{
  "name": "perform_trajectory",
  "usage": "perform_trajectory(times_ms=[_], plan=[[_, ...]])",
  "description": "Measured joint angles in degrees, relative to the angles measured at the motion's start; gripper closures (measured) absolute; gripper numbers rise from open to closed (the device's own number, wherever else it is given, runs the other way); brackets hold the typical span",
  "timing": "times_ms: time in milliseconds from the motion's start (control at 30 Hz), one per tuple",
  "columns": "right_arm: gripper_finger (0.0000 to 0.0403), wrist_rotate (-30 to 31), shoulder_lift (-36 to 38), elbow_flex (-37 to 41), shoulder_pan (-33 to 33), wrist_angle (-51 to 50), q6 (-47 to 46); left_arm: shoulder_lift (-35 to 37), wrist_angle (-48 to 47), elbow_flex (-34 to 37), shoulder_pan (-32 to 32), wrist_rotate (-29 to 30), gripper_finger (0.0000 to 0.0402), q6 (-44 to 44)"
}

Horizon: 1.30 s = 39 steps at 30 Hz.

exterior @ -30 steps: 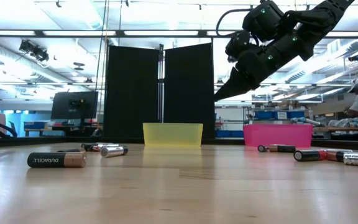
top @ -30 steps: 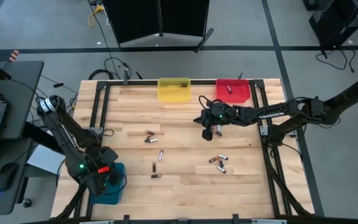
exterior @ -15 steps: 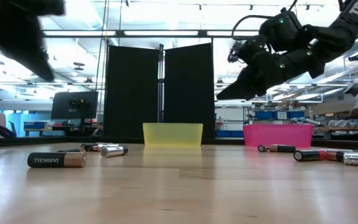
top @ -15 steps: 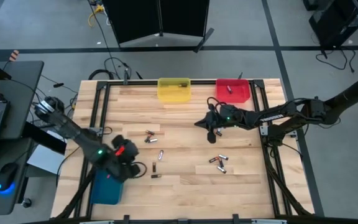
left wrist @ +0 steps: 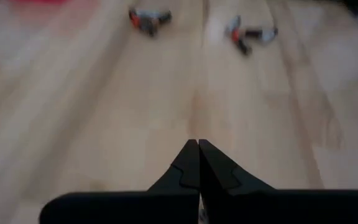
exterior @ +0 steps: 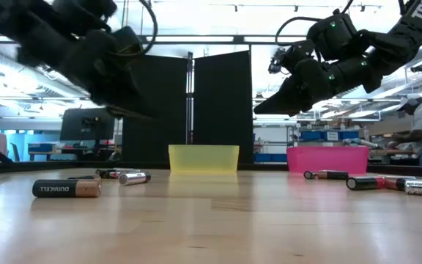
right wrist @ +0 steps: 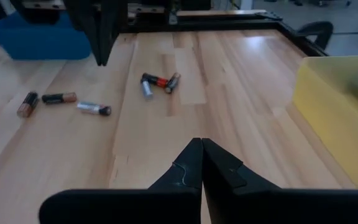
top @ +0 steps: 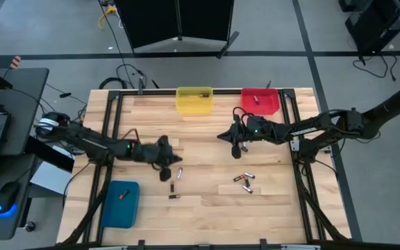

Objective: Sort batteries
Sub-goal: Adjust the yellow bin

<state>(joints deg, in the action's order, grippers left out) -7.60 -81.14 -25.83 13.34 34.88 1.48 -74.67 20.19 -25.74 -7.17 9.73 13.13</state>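
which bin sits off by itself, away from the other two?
The blue bin, at the table's near-left corner. The yellow bin and red bin sit together along the far edge.

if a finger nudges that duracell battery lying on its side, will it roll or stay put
The Duracell battery is a smooth cylinder lying on its side on the flat wooden table, so a sideways nudge would probably roll it. A push along its axis would more likely slide it. Its hard casing looks rigid, perhaps slippery to pinch.
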Motion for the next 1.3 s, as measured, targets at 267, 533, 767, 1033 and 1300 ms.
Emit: perform_trajectory(times_ms=[267,533,767,1033,1300], plan=[[0.0390,0.0,0.0,-3.3,2.8,-1.1,-1.9,0.0,7.2,1.6,13.6,-10.4,0.0399,-13.2],[0.0394,5.1,0.0,-11.7,3.0,-11.6,-1.4,0.0,12.6,1.6,21.9,-19.0,0.0398,-16.1],[0.0394,8.5,0.0,-18.5,1.0,-29.4,-3.0,0.0,15.8,3.9,22.5,-14.3,0.0397,-16.5],[0.0388,15.5,0.0,-23.7,-3.5,-50.3,-14.7,0.0,25.5,10.3,22.6,-12.7,0.0396,-13.1],[0.0389,11.0,0.0,-24.0,-5.8,-63.7,-24.6,0.0,27.2,10.2,22.6,-12.5,0.0396,-14.7]])
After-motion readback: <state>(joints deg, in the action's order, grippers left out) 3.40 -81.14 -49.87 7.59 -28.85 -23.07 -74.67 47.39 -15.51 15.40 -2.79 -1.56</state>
